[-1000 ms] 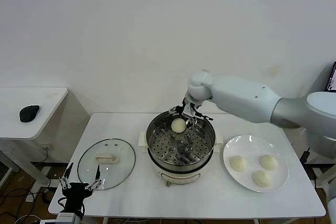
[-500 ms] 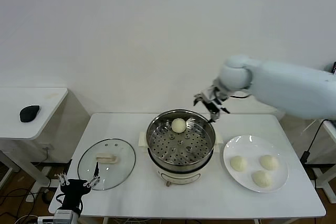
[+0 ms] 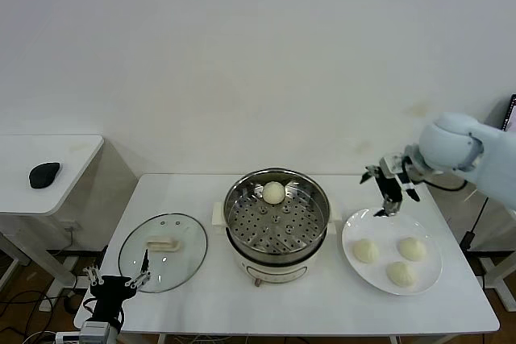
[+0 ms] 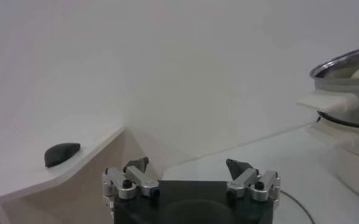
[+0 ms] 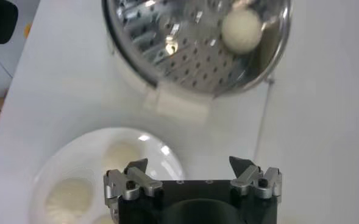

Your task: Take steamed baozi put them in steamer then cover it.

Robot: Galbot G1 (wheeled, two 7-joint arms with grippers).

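A: Head view, stock?
B: One steamed baozi (image 3: 274, 192) lies on the perforated tray at the far side of the steamer (image 3: 276, 219). Three more sit on the plate (image 3: 355, 230). The right gripper (image 3: 388, 188) hangs empty, fingers spread, above the plate's far rim; all three buns lie on the near side of those fingers. The cover (image 3: 163, 251) lies flat on the counter (image 3: 201, 296), just beyond the left gripper (image 3: 113, 283), parked at the counter's near edge, fingers spread, empty.

A: Left wrist view?
B: Left fingers (image 4: 136, 165) wide, nothing between them. Beyond them are the steamer's side handle and a dark mouse (image 4: 61, 153) on a side table.

A: Right wrist view?
B: Right fingers (image 5: 136, 166) wide apart; plate buns well below them and to the left, steamer beyond.

A: Step in hand?
B: Likely fetching the second bun. Next: descend and straddle one bun, closing gently. Neighbouring buns crowd the approach; otherwise nothing intervenes.
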